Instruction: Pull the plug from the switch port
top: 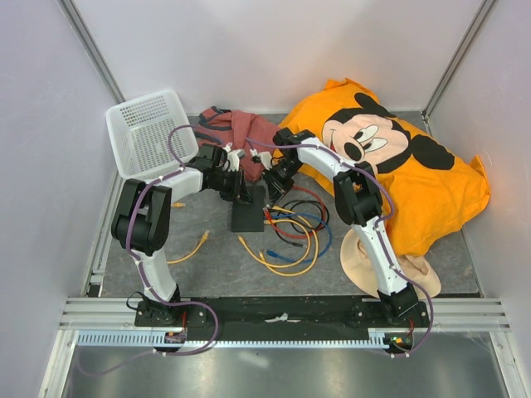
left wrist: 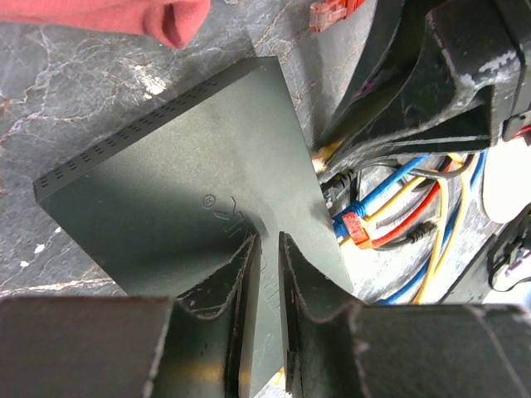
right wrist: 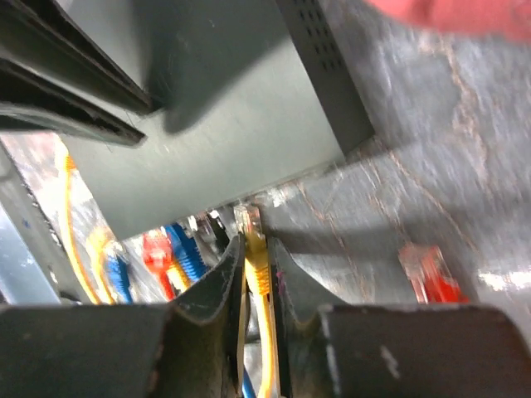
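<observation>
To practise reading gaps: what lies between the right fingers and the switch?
Right wrist view: the yellow plug, held in the right fingers, clear tip at the edge of the switch.

No word or number could be read. The switch (left wrist: 182, 174) carried a faint embossed mark, a small circled sign with some strokes, just ahead of the fingertips of the left gripper (left wrist: 267, 240), too weak to read. The orange cloth (top: 440, 195), well right of the right gripper (top: 267, 186), showed a Mickey Mouse face.

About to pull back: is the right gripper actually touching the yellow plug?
Touching. The right wrist view shows the right gripper with its fingers pressed against both sides of the yellow plug, no gap.
</observation>
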